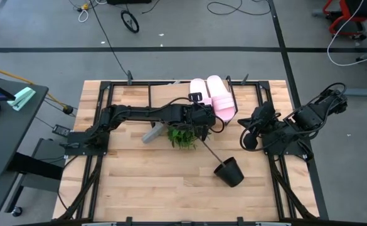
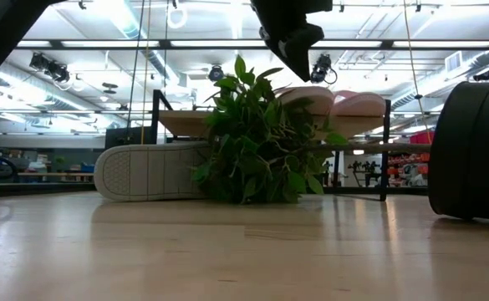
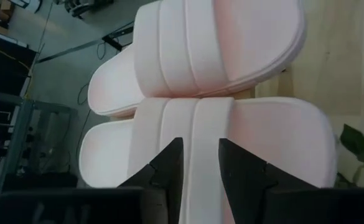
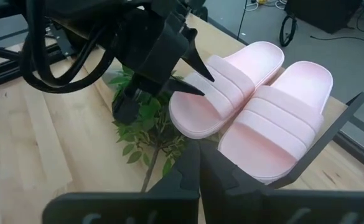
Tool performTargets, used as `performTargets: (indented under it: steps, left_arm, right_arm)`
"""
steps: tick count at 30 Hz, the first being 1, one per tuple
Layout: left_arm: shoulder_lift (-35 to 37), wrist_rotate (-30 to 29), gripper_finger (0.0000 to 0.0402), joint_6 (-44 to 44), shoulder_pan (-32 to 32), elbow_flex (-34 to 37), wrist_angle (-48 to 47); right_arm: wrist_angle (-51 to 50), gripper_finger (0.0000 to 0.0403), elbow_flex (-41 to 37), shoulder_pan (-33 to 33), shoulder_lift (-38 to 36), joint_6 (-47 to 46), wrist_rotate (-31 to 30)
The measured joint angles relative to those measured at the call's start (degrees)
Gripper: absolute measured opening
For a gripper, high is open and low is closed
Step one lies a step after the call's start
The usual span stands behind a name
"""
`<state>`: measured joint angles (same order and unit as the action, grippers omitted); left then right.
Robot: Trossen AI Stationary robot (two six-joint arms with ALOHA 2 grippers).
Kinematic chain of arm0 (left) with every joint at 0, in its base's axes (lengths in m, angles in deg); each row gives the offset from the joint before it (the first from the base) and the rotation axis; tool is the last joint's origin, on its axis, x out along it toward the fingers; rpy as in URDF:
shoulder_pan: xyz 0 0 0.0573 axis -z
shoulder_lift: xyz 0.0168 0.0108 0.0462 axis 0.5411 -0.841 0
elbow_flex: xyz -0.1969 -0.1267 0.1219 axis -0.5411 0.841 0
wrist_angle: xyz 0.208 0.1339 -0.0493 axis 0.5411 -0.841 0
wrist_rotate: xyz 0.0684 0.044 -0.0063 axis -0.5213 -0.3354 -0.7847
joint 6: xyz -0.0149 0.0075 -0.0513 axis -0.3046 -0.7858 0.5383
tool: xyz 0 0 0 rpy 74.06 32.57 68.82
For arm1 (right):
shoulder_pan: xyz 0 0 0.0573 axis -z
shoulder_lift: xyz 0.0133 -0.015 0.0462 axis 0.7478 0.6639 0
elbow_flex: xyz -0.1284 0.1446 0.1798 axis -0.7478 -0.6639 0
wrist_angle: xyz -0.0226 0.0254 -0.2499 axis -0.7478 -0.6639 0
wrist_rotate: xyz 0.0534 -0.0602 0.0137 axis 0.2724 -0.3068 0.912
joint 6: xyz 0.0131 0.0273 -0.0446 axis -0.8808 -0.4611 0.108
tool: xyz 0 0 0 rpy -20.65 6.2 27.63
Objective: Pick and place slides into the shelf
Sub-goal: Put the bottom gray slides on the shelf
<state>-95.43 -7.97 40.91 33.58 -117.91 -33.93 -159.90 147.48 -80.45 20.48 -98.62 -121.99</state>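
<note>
Two pale pink slides (image 1: 216, 97) lie side by side, soles down, on the shelf's plank top (image 2: 185, 125). My left gripper (image 3: 200, 155) is open, its fingers on either side of a rib on the strap of the slide (image 4: 228, 87) nearer the table's left edge. It also shows in the right wrist view (image 4: 193, 79). One light grey slide (image 1: 152, 134) stands on its side edge on the table, its sole (image 2: 144, 171) toward the near edge. My right gripper (image 4: 199, 165) is shut and empty at the table's right. My left gripper's open fingers (image 3: 169, 165) come down slanting over the strap (image 3: 200, 124) of the pink slide nearer the table's left edge. Whether they touch it, I cannot tell. The slide lies flat on the shelf top.
A green leafy plant (image 1: 183, 136) lies on the table just near of the shelf, its stem running to a tipped black pot (image 1: 229, 171). The shelf's black rod frame (image 4: 346, 118) stands by the slides. Bare tabletop (image 1: 139, 182) lies toward the near edge.
</note>
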Motion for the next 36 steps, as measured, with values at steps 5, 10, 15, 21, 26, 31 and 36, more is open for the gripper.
performTargets:
  steps: [5, 10, 15, 21, 26, 31, 36]
  left_arm:
    - [0.06, 0.35, 0.0107, 0.57, 0.12, 0.0, 0.13]
    - [2.46, 4.22, 0.0102, 4.66, -0.09, 0.02, 0.29]
    - [7.11, 10.07, 0.0087, 11.51, -1.55, -0.03, 1.22]
    - [11.59, 9.68, 0.006, 14.47, -2.3, -0.07, -2.55]
    - [13.46, 8.86, 0.0044, 17.88, -2.67, -0.07, -8.16]
    - [14.0, 5.6, 0.0039, 23.49, -2.25, 0.14, -12.99]
    - [14.39, 3.56, 0.0044, 26.73, -0.65, 2.42, -13.73]
  right_arm:
    - [0.02, 0.0001, 0.0, 0.01, 0.0, 0.0, -0.01]
    - [0.0, 0.0001, 0.0, 0.01, 0.0, 0.04, 0.45]
    - [-0.47, 0.0001, 0.0, 0.0, 0.0, 0.02, 0.62]
    - [-0.87, 0.0012, 0.0, 0.02, 0.0, 0.11, 0.66]
    - [-1.68, 0.0014, 0.0, 0.02, -0.02, 0.11, 0.51]
    - [-2.03, 0.0014, 0.0, 0.02, -0.02, 0.15, 0.29]
    - [-2.19, 0.0016, 0.0, 0.02, -0.02, 0.2, 0.27]
